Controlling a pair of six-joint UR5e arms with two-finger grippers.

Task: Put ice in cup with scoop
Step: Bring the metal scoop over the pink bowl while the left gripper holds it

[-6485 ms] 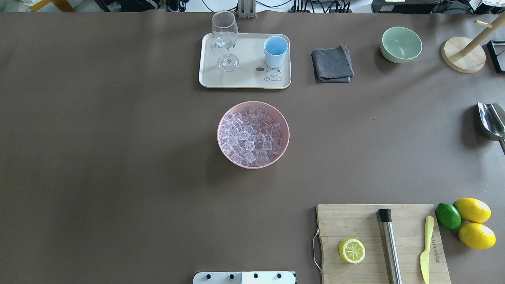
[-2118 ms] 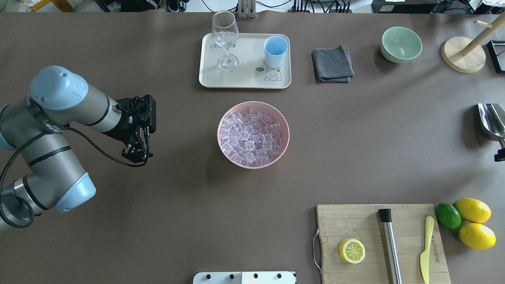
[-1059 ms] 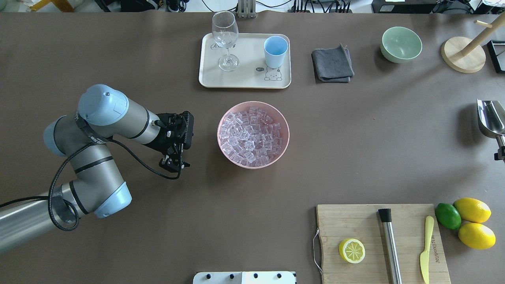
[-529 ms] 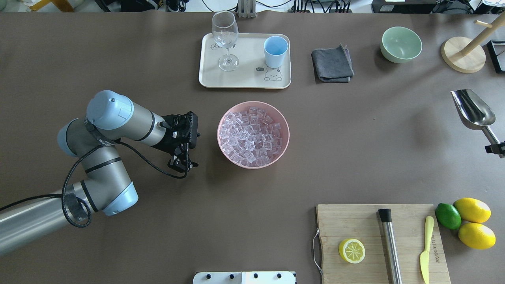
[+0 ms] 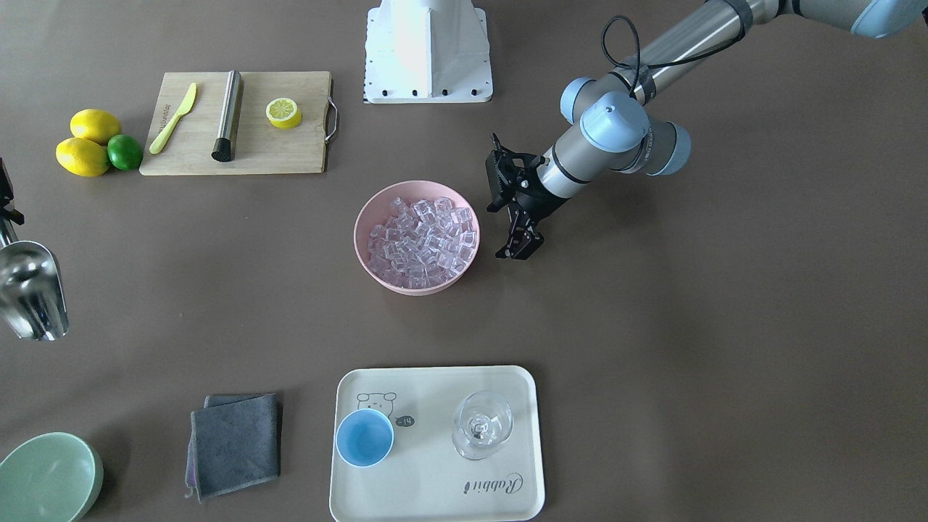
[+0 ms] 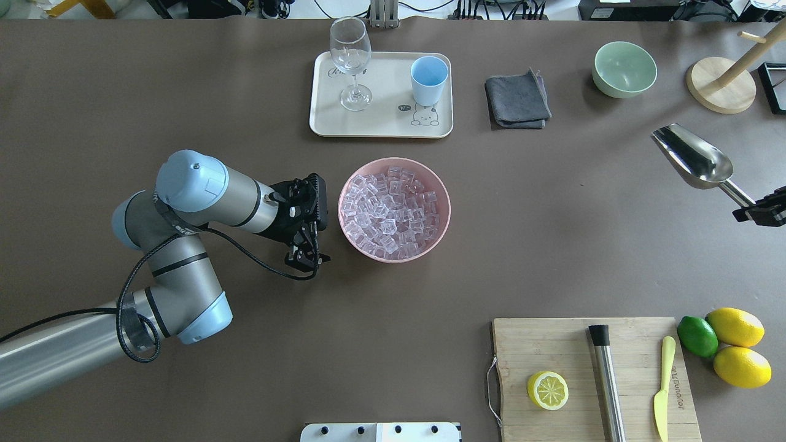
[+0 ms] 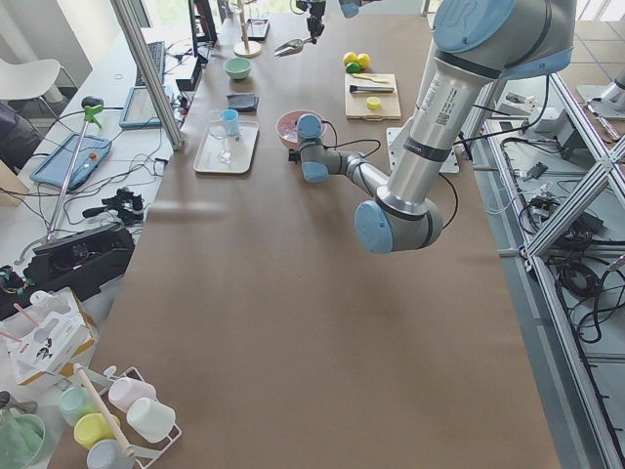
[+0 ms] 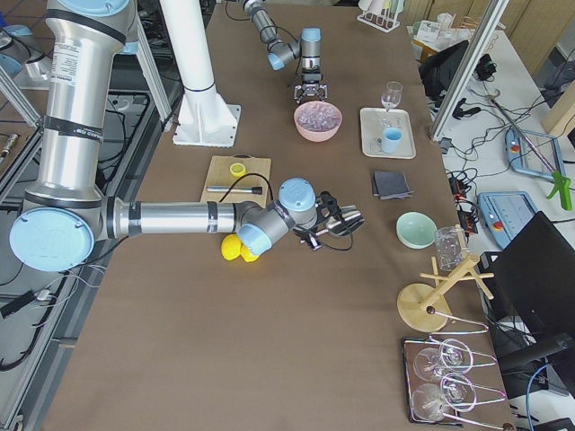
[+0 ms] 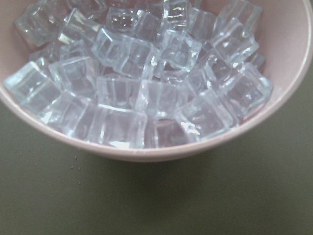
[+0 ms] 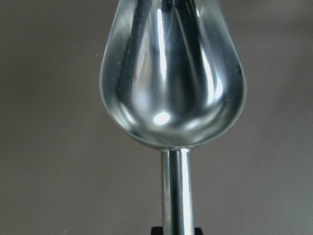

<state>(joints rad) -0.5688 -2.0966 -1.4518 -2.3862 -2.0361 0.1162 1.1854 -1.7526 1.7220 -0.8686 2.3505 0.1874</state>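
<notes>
The ice [image 6: 393,209] fills a pink bowl [image 6: 342,212] at the table's middle; the left wrist view shows the ice [image 9: 146,73] close up. My left gripper [image 6: 305,261] hangs open and empty just left of the bowl, beside it and not touching. My right gripper [image 6: 752,209] is shut on the handle of the steel scoop [image 6: 694,156], held above the table at the right edge. The scoop's bowl [image 10: 171,73] is empty. The light blue cup [image 6: 428,80] stands upright on a cream tray [image 6: 381,123] beyond the bowl.
A wine glass [image 6: 350,61] shares the tray. A grey cloth [image 6: 517,98], a pale-green bowl [image 6: 624,69] and a wooden stand [image 6: 721,86] lie at the back right. A cutting board [image 6: 571,350] with a lemon half, steel cylinder [image 6: 607,380] and knife sits front right, with lemons and a lime beside it.
My left arm came in from the left and moved right up to the pink bowl. My right gripper took the scoop off the table, lifted it and carried it inward.
</notes>
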